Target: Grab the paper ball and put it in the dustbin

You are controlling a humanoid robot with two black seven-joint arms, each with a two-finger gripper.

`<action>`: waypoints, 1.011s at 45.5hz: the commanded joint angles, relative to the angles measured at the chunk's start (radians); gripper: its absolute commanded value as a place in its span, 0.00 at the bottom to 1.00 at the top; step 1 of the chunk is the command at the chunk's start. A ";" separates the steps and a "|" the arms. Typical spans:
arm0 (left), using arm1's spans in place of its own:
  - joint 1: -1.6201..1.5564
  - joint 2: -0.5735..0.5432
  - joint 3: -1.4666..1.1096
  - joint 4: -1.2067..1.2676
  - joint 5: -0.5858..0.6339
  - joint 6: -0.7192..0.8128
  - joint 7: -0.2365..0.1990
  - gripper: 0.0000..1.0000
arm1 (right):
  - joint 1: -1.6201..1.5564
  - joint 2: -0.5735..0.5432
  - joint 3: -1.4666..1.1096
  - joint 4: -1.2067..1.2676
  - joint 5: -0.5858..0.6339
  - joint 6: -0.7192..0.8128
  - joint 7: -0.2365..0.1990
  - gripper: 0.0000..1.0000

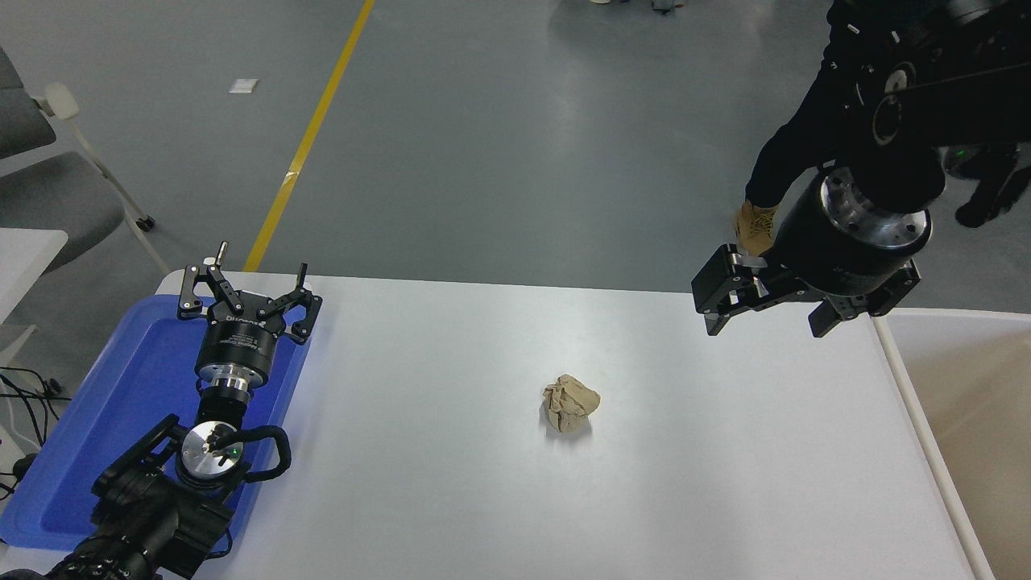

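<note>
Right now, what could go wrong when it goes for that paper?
The paper ball is light and crumpled; the right hand, high above it, might nudge it away. The dustbin sits at the table's right edge, so an early drop would land on the white table.

Even, bright overhead light; frame sharp throughout, no motion blur. Broad soft glare on the table centre and on the grey floor beyond. Paper ball casts a faint, short shadow at its base. Blue sheen under left gripper. Right gripper dark, low detail.
</note>
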 commanded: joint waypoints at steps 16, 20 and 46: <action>0.000 0.000 0.000 0.000 0.000 0.003 0.000 1.00 | -0.023 -0.001 0.015 -0.009 -0.010 -0.006 0.000 1.00; 0.000 0.000 0.000 0.000 0.000 0.002 0.000 1.00 | -0.048 -0.001 0.035 -0.021 -0.017 -0.018 0.000 1.00; 0.000 0.000 0.000 0.000 0.000 0.003 0.000 1.00 | -0.059 -0.002 0.157 -0.023 -0.088 -0.019 0.000 1.00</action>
